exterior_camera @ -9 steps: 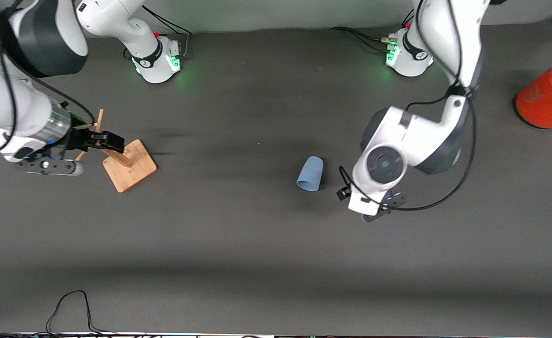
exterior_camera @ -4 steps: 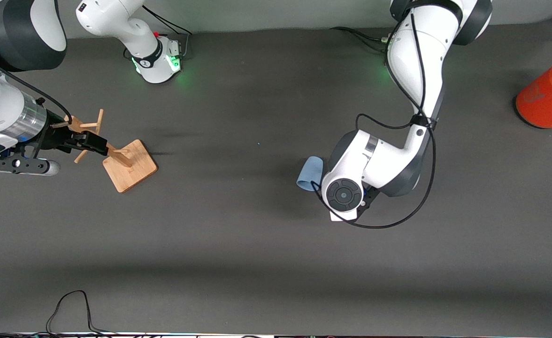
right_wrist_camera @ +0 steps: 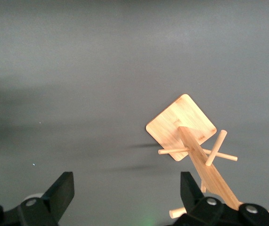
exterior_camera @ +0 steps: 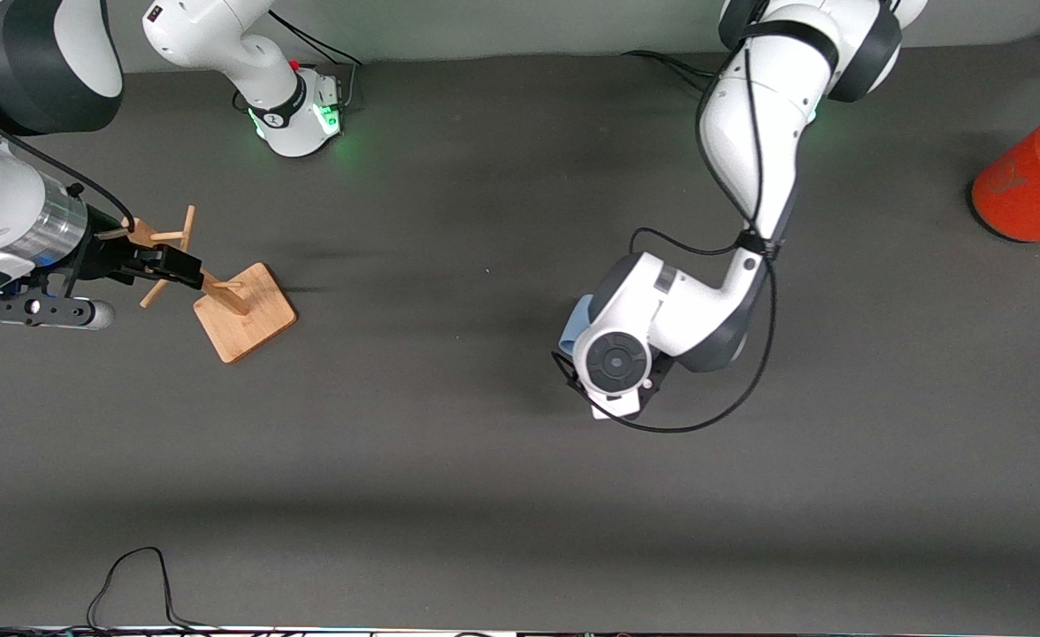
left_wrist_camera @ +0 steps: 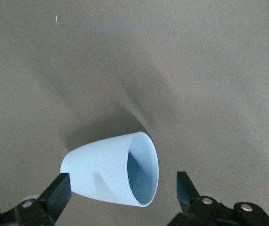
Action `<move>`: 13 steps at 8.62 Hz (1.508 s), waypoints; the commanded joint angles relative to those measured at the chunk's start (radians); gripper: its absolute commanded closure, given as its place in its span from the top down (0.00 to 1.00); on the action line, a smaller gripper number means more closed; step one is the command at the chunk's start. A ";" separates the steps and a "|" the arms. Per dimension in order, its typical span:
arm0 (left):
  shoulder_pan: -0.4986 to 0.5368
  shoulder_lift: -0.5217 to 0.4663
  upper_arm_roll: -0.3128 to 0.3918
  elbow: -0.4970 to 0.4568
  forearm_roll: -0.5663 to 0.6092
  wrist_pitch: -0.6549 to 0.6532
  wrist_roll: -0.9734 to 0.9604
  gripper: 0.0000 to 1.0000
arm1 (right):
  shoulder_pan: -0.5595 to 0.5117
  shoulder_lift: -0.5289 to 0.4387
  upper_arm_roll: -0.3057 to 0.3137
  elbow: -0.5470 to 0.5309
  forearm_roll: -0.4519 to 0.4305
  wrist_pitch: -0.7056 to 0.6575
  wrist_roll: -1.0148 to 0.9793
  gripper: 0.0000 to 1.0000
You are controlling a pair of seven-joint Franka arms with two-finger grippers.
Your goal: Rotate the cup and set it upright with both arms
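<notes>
Centrally in the front view, the small pale-blue plastic cup [left_wrist_camera: 110, 173] lies sideways on the table beneath the left gripper [left_wrist_camera: 122, 190], jaws wide, still above it; lowering comes next. Right gripper [right_wrist_camera: 125, 193] waits open above the wooden rack [exterior_camera: 224, 296].

Dark grey counter [exterior_camera: 449, 460]. On it: blue cup [exterior_camera: 578, 320] lying on its side mid-counter, wooden rack [exterior_camera: 241, 310] toward right arm's end, orange can [exterior_camera: 1028, 190] toward left arm's end, black cable [exterior_camera: 131, 584] at near edge.
</notes>
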 commanded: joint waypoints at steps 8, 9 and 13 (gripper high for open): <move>-0.033 0.035 0.011 0.006 0.015 -0.151 -0.022 0.14 | -0.674 -0.270 0.686 -0.275 -0.030 0.081 -0.094 1.00; -0.033 0.035 0.011 0.007 0.015 -0.151 -0.022 0.04 | -0.698 -0.288 0.702 -0.299 -0.030 0.089 -0.096 1.00; -0.031 0.014 0.011 0.019 0.014 -0.187 -0.016 0.00 | -0.769 -0.276 0.766 -0.268 -0.022 0.077 -0.102 1.00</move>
